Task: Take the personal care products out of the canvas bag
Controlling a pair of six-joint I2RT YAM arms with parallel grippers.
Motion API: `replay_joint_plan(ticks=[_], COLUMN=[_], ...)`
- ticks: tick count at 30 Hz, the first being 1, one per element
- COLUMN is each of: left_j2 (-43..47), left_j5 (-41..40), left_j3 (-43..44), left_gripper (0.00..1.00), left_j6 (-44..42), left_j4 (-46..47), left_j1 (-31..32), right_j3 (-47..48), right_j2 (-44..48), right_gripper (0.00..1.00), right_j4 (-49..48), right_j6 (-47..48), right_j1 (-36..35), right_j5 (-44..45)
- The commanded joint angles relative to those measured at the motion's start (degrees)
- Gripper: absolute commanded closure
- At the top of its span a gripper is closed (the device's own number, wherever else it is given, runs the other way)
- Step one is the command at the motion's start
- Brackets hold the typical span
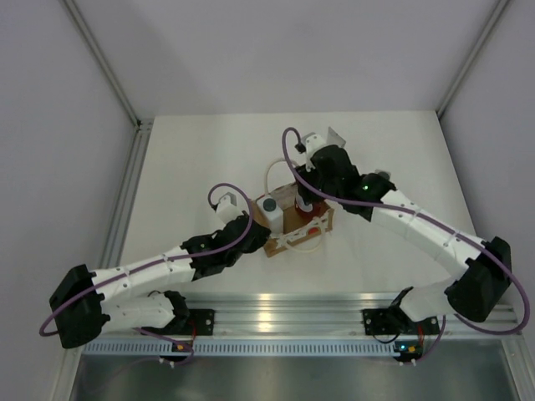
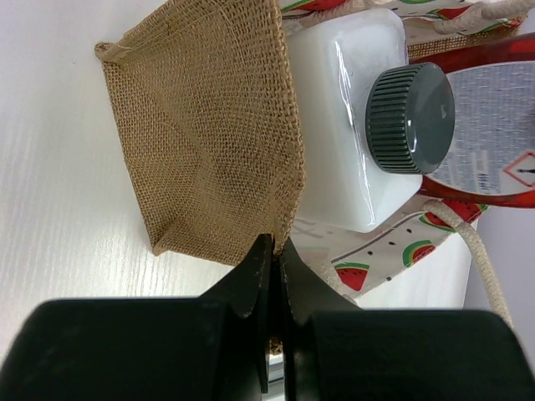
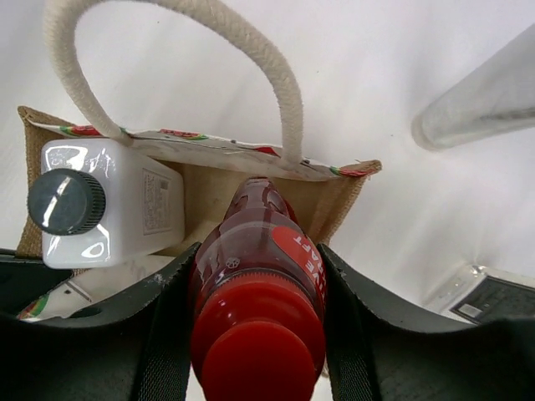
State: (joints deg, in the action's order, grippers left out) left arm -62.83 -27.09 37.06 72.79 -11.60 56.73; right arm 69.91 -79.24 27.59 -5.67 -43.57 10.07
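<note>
The canvas bag [image 1: 294, 227] stands mid-table, tan burlap with a watermelon-print lining and white rope handles [image 3: 276, 75]. My left gripper [image 2: 276, 246] is shut on the burlap rim of the bag [image 2: 201, 142] at its left side. A white bottle with a grey cap [image 2: 343, 125] stands upright inside, and it shows too in the right wrist view [image 3: 125, 209]. My right gripper [image 3: 257, 251] is shut on the neck of the red bottle [image 3: 259, 276] with a red cap. That bottle's lower part is still down inside the bag [image 3: 209, 188].
Outside the bag, on the white table to the right, lie a pale translucent cylinder [image 3: 485, 100] and a clear item with a dark label [image 3: 485, 296]. An aluminium rail [image 1: 276, 313] runs along the near edge. Grey walls close in the table's sides.
</note>
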Motion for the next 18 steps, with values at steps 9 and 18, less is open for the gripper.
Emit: replay_joint_plan(ticks=[9,18], left_j2=[0.43,0.34], left_j5=[-2.09,-1.91], left_j3=[-0.94,-0.76], left_gripper=[1.0,1.0], left_j6=[0.59,0.68], left_j4=[-0.71,-0.71], left_j1=[-0.13,-0.22], right_j3=[16.21,10.27], right_j2=[14.11,21.67], right_gripper=[1.0,1.0], right_j4=[9.84,12.4], right_j6=[2.24,-1.36], right_j1=[4.45,20.71], right_j5=[9.35,8.83])
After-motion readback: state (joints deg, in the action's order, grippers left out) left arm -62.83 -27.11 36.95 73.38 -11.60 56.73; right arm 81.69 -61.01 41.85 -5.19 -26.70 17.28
